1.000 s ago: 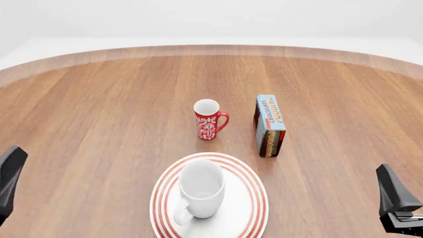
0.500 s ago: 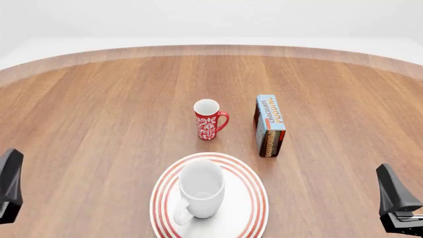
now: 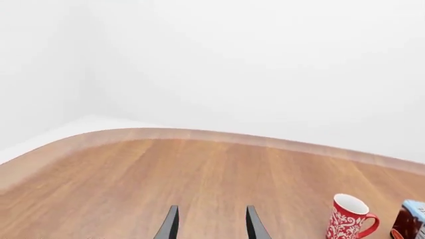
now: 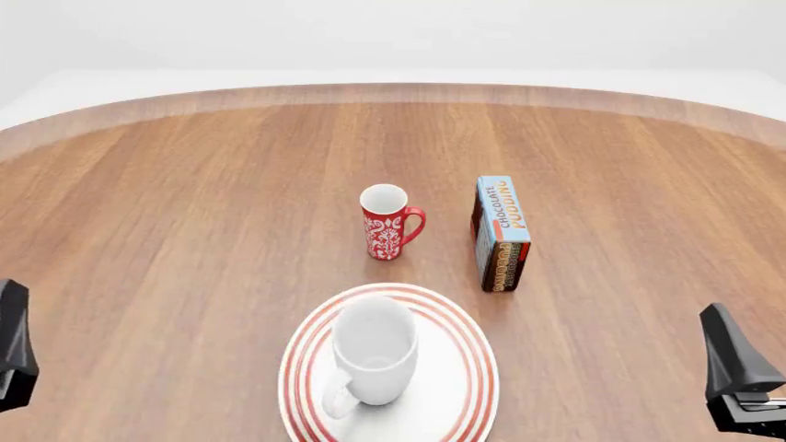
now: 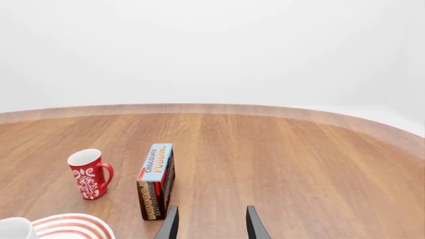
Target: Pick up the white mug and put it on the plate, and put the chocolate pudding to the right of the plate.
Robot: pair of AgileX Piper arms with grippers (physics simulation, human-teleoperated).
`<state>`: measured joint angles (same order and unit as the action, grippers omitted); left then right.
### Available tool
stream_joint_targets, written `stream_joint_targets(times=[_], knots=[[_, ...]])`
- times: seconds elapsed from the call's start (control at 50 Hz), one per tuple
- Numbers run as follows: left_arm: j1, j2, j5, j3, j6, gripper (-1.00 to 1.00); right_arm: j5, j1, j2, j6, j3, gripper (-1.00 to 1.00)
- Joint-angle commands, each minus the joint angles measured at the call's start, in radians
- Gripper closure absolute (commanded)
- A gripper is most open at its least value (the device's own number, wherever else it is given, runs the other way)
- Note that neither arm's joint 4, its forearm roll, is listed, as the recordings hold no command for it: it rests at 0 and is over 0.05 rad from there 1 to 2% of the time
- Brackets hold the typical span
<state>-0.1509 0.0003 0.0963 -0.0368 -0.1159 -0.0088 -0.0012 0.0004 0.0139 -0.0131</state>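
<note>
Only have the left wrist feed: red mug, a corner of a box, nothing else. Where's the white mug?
Observer: The white mug stands upright on the plate, near the arms' edge of the table.
Operator: And the box?
Observer: It's the chocolate pudding. In the front view it stands farther out than the plate, to the right of the red mug, and touches neither.
Operator: Right arm?
Observer: The right gripper has its jaws open and holds nothing. It sits low at the front view's right edge, clear of the pudding.
</note>
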Motion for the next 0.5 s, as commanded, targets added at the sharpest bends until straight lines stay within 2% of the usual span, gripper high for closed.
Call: stream_joint_targets(times=[0.02, 0.5], knots=[[-0.022, 0.0, 0.019, 0.01, -0.029, -1.0, 0.003, -0.003, 0.0, -0.004, -0.003, -1.0], [-0.016, 0.0, 0.022, 0.02, -0.039, -1.0, 0.026, -0.033, 0.002, -0.045, -0.035, -1.0]])
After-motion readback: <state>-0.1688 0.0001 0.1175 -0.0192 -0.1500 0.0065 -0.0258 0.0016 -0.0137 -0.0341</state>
